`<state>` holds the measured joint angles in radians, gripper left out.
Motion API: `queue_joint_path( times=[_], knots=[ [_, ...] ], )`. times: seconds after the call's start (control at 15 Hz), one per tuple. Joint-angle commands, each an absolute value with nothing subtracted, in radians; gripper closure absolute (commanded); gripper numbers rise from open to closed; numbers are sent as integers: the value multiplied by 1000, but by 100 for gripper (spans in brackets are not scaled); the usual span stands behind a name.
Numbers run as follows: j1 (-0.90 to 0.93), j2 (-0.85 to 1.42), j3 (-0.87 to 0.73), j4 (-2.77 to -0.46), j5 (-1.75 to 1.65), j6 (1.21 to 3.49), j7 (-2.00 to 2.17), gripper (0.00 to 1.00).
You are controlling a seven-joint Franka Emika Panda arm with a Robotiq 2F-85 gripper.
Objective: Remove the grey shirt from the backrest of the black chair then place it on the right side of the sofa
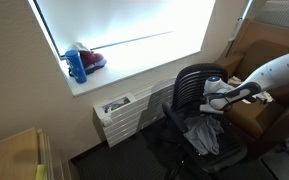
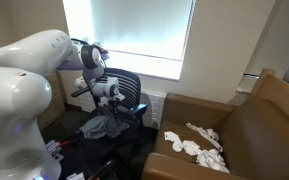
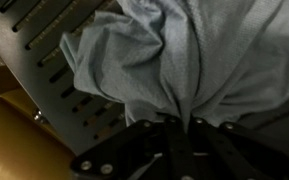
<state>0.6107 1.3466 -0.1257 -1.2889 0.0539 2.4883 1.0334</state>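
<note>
At the far left of an exterior view a beige wall (image 1: 14, 60) meets a pale wooden panel (image 1: 14, 155) in the bottom corner, and dark floor (image 1: 114, 162) runs from there under the furniture. Next comes the bright window (image 1: 124, 25); on its sill (image 1: 134, 68) a blue bottle (image 1: 77, 66) stands touching a red thing (image 1: 92, 60). Below the sill a white slatted unit (image 1: 119, 112) sits against the wall. Right of it stands the black chair (image 1: 189, 85), and the grey shirt (image 1: 204, 135) hangs bunched in front of its backrest, down over the seat. The hand (image 1: 212, 100) is closed on the cloth, on the white arm (image 1: 274, 72) that reaches in from the right, over the brown sofa (image 1: 254, 115). In both exterior views the chair is near the window. From the opposite angle the arm (image 2: 24, 85) fills the left, then come the hand (image 2: 109, 97), the shirt (image 2: 104, 126), the chair (image 2: 129, 88) and the sofa (image 2: 244, 125), with crumpled white cloths (image 2: 199, 142) on its seat. In the wrist view the slotted backrest (image 3: 44, 60) lies left of the shirt (image 3: 184, 60), and the hand (image 3: 179, 128) is clenched on a gathered fold of it.
</note>
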Motion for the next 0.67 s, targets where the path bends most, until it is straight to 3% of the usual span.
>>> queue_joint_path(
  times=[0.0, 0.6],
  knots=[
    [616, 1130, -126, -1522, 61, 2654, 1020, 99],
    [815, 791, -316, -1903, 166, 3155, 1317, 99]
  ],
)
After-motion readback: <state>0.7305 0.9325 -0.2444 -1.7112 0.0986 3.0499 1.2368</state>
